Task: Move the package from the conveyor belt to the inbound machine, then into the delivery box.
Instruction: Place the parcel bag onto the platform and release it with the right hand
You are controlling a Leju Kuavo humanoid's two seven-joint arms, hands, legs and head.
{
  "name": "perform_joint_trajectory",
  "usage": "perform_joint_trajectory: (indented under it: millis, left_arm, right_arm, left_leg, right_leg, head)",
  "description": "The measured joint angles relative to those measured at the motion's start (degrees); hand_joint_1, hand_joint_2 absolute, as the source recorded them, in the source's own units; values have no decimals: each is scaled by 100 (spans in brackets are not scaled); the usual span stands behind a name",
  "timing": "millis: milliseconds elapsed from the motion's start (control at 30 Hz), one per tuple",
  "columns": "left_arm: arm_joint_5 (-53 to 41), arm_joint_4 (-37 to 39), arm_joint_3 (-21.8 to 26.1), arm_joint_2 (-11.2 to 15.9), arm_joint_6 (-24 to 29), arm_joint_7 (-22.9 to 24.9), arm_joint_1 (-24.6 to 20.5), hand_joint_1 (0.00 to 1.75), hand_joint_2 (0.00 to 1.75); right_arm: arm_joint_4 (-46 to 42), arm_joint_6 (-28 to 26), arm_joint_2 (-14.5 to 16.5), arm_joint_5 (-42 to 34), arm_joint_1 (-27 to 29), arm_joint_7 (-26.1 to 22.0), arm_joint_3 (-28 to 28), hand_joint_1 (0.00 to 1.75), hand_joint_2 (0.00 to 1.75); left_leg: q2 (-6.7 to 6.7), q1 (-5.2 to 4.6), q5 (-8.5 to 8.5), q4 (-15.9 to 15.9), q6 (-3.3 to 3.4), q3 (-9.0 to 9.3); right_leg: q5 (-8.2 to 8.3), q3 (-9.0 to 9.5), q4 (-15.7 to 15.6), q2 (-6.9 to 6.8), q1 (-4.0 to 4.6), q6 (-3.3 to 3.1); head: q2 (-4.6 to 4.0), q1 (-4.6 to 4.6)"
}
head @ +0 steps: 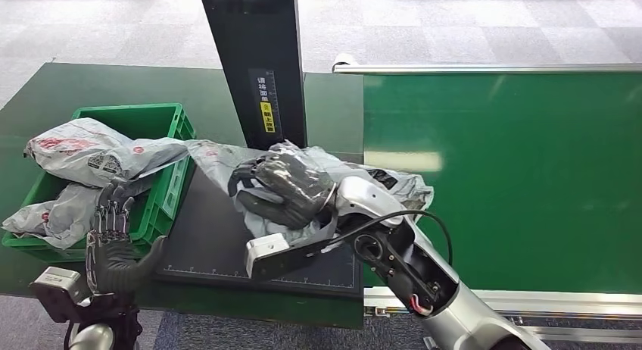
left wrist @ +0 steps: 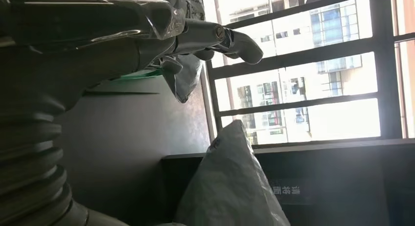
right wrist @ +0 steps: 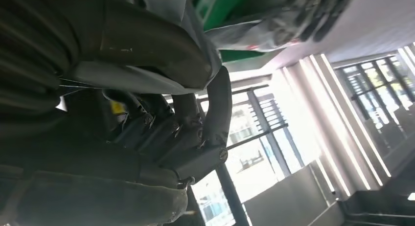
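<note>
The right hand [head: 286,187] is gripping the grey package [head: 333,176], which is held in the air above the dark inbound machine platform [head: 219,244] just beside the green delivery box [head: 170,191]. Judged next: laying it down on the platform and releasing it; other bags are overhanging the box rim. The left hand [head: 113,240] is hovering empty, fingers spread, near the box.

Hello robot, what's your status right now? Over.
Right hand grips grey package above the black inbound machine plate. Left hand open, beside green delivery box. Box already holds packages; one overhangs its rim.
</note>
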Motion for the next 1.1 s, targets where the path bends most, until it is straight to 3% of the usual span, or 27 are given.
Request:
perform_joint_trajectory:
  millis: [100, 133, 167, 267, 300, 500, 700, 933, 1100]
  left_arm:
    - [24, -9, 92, 36, -112, 74, -71, 0, 175]
    - [14, -10, 109, 49, -135, 93, -88, 0, 175]
    - [-1, -10, 121, 62, -151, 107, -111, 0, 175]
    - [-47, -9, 128, 83, -157, 142, -201, 0, 175]
    - [-63, -8, 127, 85, -157, 161, -226, 0, 175]
    - [-172, -8, 116, 58, -152, 267, -285, 0, 175]
    - [-281, -8, 115, 28, -219, 339, -307, 0, 175]
    - [-123, -19, 88, 45, -593, 346, -266, 0, 175]
    - [43, -220, -40, 52, -1146, 293, 144, 0, 175]
  right_arm:
    - [111, 97, 322, -295, -63, 192, 242, 158, 175]
    - [160, 123, 395, -383, -80, 233, 313, 155, 175]
    - [214, 144, 460, -464, -92, 260, 381, 132, 175]
    - [396, 187, 630, -701, -102, 259, 539, 19, 175]
    - [462, 196, 685, -783, -102, 254, 576, 0, 175]
    - [797, 257, 902, -1263, -104, 278, 677, 0, 175]
    - [1013, 406, 900, -1851, -82, 256, 556, 0, 175]
    - [1058, 639, 601, -2782, 95, 61, 28, 0, 175]
    - [829, 900, 11, -3704, 771, -523, -1119, 0, 175]
  left_leg:
    - [-4, 3, 0, 0, -1, -1]
    - [-5, 2, 0, 0, -1, -2]
    - [-6, 2, 0, 0, -1, -3]
    - [-8, 1, 0, 1, -1, -2]
    - [-9, 1, 0, 1, -1, -2]
    - [-9, 1, 0, 2, -1, -1]
    - [-8, 1, 0, 2, -1, -1]
    - [-12, 0, 0, 4, -1, 4]
    - [-26, -4, -3, 4, 2, -7]
  right_leg:
    - [-3, -1, 0, -3, 4, -4]
    - [-4, 0, 0, -4, 4, -4]
    - [-4, 0, 0, -4, 4, -5]
    - [-4, 1, -1, -4, 2, -4]
    - [-3, 1, -1, -4, 2, -4]
    - [-3, 0, -1, -4, 1, -4]
    - [-3, -2, -2, -4, 2, -4]
    - [-3, 1, -4, -11, 1, -3]
    - [-3, 5, -10, -24, -6, 1]
  head:
    - [0, 0]
    - [0, -1]
    - [0, 1]
    - [0, 2]
    - [0, 2]
    - [0, 0]
    - [0, 1]
    - [0, -1]
    - [0, 3]
